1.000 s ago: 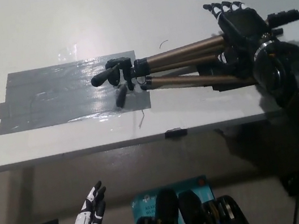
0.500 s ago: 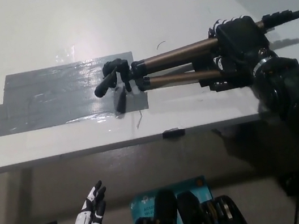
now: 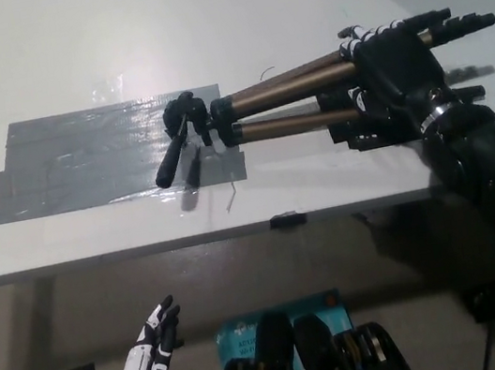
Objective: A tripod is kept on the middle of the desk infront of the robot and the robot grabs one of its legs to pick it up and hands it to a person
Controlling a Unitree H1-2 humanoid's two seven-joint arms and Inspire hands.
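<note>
**Black right hand clamped on the tripod's legs at the right of the tabletop**

Folded tripod with bronze metal legs and a black head point(image 3: 280, 94), on its side across the right half of the white tabletop point(image 3: 109, 37). Legs bunched together and running from the head toward the right edge, black rubber feet point(image 3: 462, 19) poking out past the hand. Head end over the right border of a wide grey patch of tape point(image 3: 81, 156) stuck flat on the surface. Slim black pan handle point(image 3: 170, 160) slanting down and left from the head, its dark shadow thrown just beside it on the tape.

Black right hand point(image 3: 393, 61) down over the legs near their foot end, arm reaching in from the lower right. Fingers point(image 3: 372, 32) curled over the far side of the bundle and closed tight on it.

White left hand point(image 3: 157, 341) at rest at the lower left, below the front edge of the tabletop, holding nothing. Fingers point(image 3: 164, 313) straight and slightly apart.

Small black clip point(image 3: 289, 220) on the front edge, near the middle. Teal flat item point(image 3: 235, 334) on the floor beneath, partly hidden.
</note>
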